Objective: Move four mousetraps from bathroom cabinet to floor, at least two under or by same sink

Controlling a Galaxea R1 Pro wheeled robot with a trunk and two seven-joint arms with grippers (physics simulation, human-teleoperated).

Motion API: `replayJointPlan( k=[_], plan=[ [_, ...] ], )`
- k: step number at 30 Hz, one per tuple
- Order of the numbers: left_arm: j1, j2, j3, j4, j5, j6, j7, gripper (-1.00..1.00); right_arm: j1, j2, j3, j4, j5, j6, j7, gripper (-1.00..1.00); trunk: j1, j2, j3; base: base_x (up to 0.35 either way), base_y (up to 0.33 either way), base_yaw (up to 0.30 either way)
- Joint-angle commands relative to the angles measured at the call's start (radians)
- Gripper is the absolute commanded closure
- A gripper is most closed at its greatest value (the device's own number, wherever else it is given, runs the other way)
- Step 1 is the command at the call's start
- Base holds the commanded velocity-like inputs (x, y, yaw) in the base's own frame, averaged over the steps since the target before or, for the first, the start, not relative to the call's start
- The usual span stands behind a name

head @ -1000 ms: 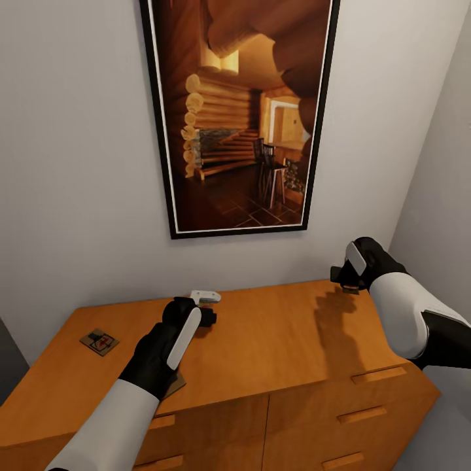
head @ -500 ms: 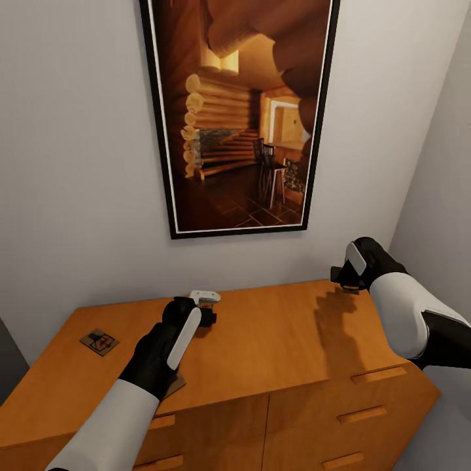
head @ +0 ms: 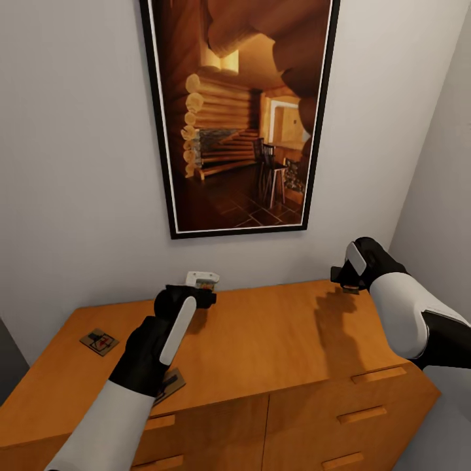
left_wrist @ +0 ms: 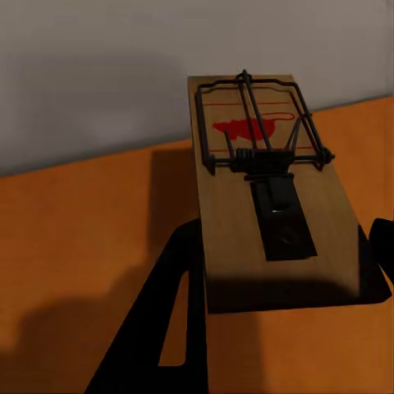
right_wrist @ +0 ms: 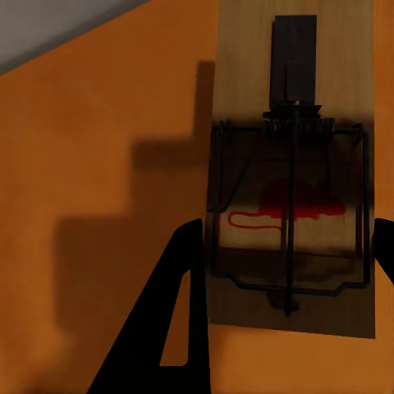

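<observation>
My left gripper [head: 204, 282] is pinched on a mousetrap [left_wrist: 267, 193]: in the left wrist view the board sits clamped between the two dark fingers [left_wrist: 176, 316], metal bar and red mark facing up. In the head view it hangs above the back edge of the cabinet [head: 275, 333] top, close to the wall [head: 78, 196], clear of the wood.

My right gripper [head: 345, 280] is likewise closed on a second mousetrap [right_wrist: 291, 176]; the right wrist view shows the board filling the gap between the fingers [right_wrist: 172, 312], with its shadow thrown on the orange top beneath. In the head view it sits over the back right corner of the cabinet top, near the side wall.

A third mousetrap [head: 99, 341] lies flat near the left edge of the top, well apart from both grippers. A fourth [head: 171, 381] lies at the front edge, partly hidden under my left forearm.

The middle of the top between my arms is bare wood. A framed picture [head: 242, 111] hangs on the wall above the cabinet's back edge. Drawer fronts with bar handles [head: 378, 375] run below the front edge.
</observation>
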Motion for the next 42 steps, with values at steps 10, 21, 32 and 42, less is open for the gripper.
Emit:
replayJointPlan(
  k=[10,21,32,42],
  plan=[
    [-0.001,0.003,0.002,-0.007,0.009,0.003,0.011,1.00,-0.001,0.003,-0.008,-0.001,0.004,0.003,-0.002,1.00,0.000,-0.001,-0.001,0.000,0.000,0.000],
    [-0.001,0.004,0.005,-0.010,0.009,0.001,0.011,1.00,-0.001,0.003,-0.008,-0.001,0.003,0.003,-0.002,1.00,0.000,-0.001,-0.001,0.000,0.000,0.000],
    [-0.001,0.004,0.006,-0.010,0.019,0.003,0.010,1.00,-0.001,0.006,-0.008,0.001,0.002,0.003,-0.002,1.00,0.000,-0.001,-0.001,0.000,0.000,0.000],
    [0.003,0.032,0.009,0.018,0.015,-0.026,-0.022,1.00,0.028,0.031,0.019,-0.012,0.001,-0.026,0.030,1.00,0.000,-0.001,-0.001,0.000,0.000,0.000]
  ],
)
